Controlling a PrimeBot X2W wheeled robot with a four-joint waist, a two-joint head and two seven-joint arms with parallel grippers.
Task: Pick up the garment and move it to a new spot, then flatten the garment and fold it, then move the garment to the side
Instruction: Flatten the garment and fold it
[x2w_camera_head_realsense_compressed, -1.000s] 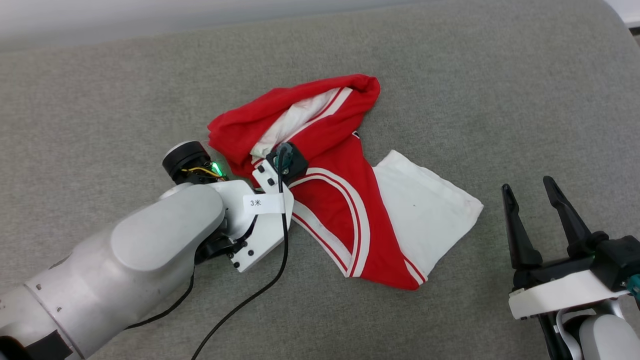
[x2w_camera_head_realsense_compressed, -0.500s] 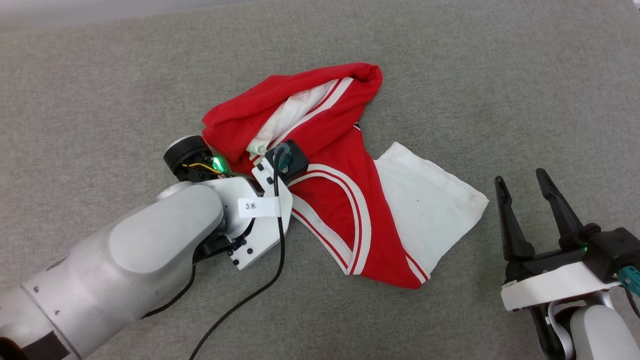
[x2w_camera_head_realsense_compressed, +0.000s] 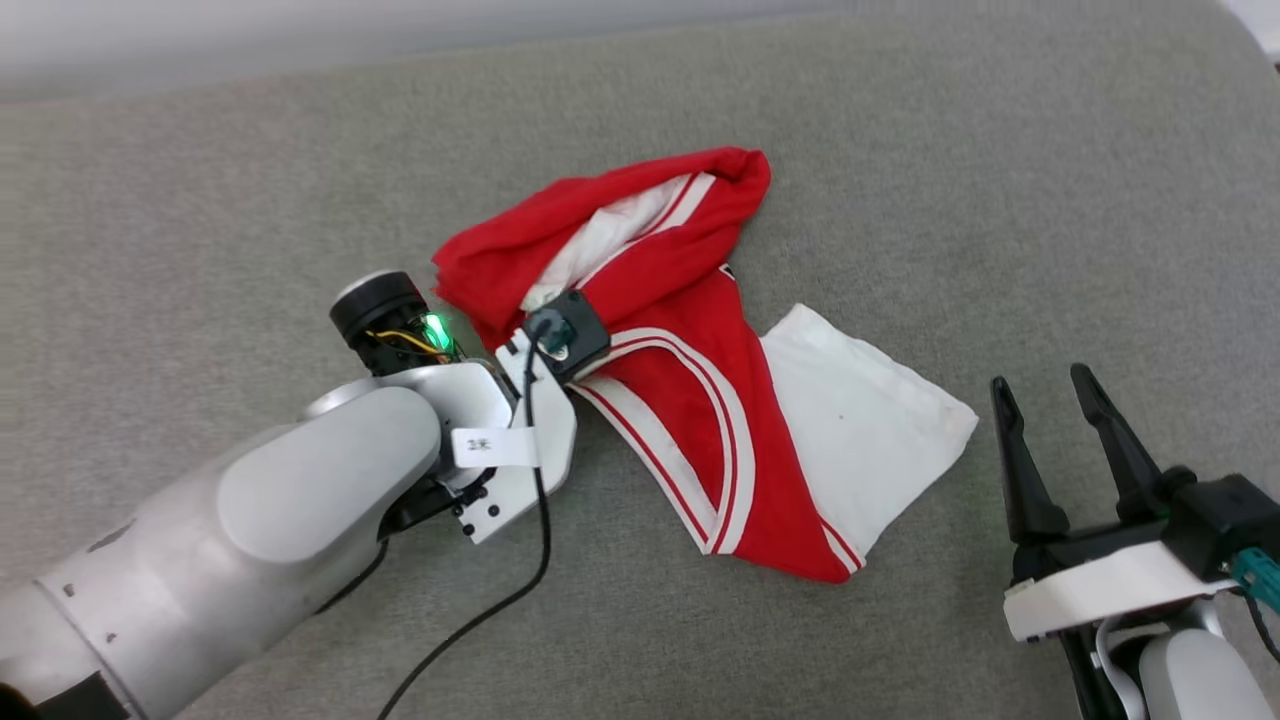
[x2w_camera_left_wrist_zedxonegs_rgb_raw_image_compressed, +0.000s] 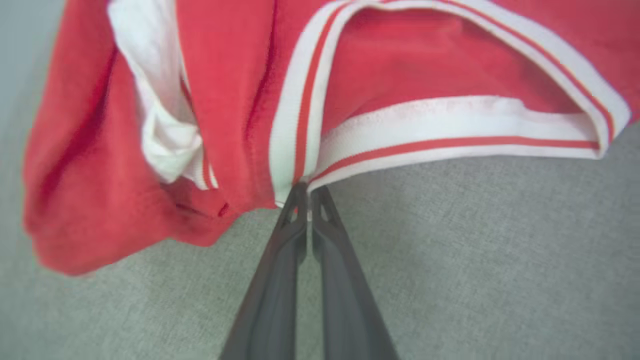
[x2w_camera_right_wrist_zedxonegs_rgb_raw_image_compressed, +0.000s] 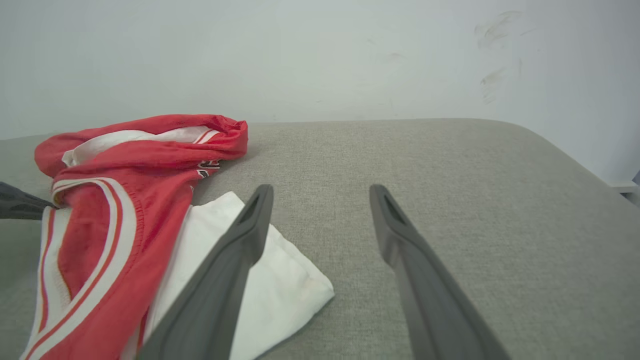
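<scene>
Your garment (x2w_camera_head_realsense_compressed: 690, 400) lies crumpled near the middle of the grey padded surface (x2w_camera_head_realsense_compressed: 200, 200) in the head view. Its red body is bunched toward 12 o'clock, and one white sleeve (x2w_camera_head_realsense_compressed: 860, 430) is spread flat toward 4 o'clock.

Your left gripper (x2w_camera_left_wrist_zedxonegs_rgb_raw_image_compressed: 309, 192) reaches in from 8 o'clock. In the left wrist view its fingers are pressed together on the edge of the red-and-white striped trim (x2w_camera_left_wrist_zedxonegs_rgb_raw_image_compressed: 450, 125), pinching the cloth right where two bands of trim meet. The fabric around the pinch sits in loose folds, with a fold of white cloth showing at 10 o'clock of that view.

Your right gripper (x2w_camera_head_realsense_compressed: 1038, 380) sits at 4 o'clock in the head view, apart from the garment, with its fingers spread and holding nothing. In the right wrist view those fingers point out over the bare surface. The white sleeve's corner shows past the finger at 7 o'clock, and a pale wall (x2w_camera_right_wrist_zedxonegs_rgb_raw_image_compressed: 300, 50) rises behind at 12 o'clock.
</scene>
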